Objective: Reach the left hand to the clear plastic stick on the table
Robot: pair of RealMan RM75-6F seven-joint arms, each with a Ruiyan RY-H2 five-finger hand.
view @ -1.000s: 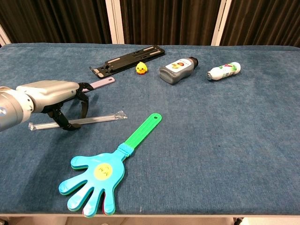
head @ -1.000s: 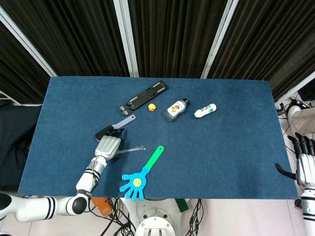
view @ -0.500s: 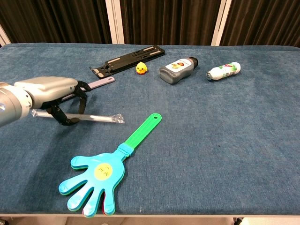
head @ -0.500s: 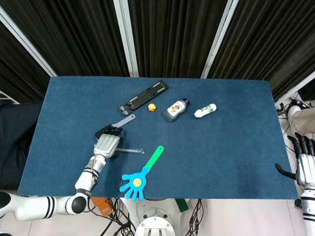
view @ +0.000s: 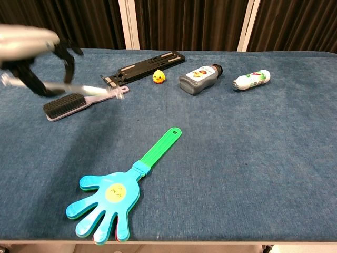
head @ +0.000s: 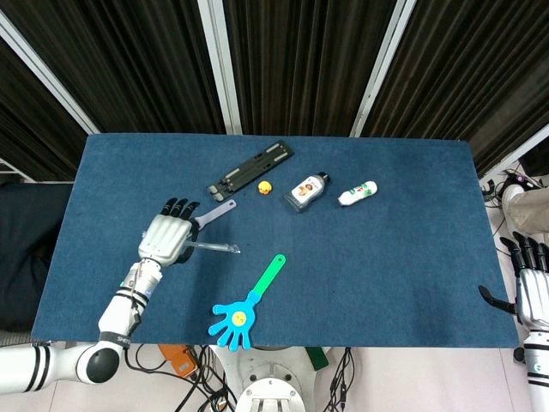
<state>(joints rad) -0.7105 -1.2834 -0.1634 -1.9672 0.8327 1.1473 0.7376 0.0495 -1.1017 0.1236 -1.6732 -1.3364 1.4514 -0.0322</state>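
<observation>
Here we hold the clear plastic stick (view: 79, 88) in our left hand (head: 165, 238), fingers curled around it, raised above the blue table (head: 395, 257) and over the black-bristled brush (view: 66, 105). The green-handled hand clapper (view: 124, 187) lies nearer the front edge. Our right hand (head: 530, 287) hangs off the table's right edge, holding nothing, fingers loosely extended.

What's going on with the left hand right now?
The left hand holds the clear plastic stick and has it raised off the blue table, above the lilac-handled black brush. The green-handled blue hand-shaped clapper, small yellow duck, black flat rail, grey bottle and white bottle lie untouched. The right hand rests off the table's right edge, fingers spread, holding nothing.
</observation>
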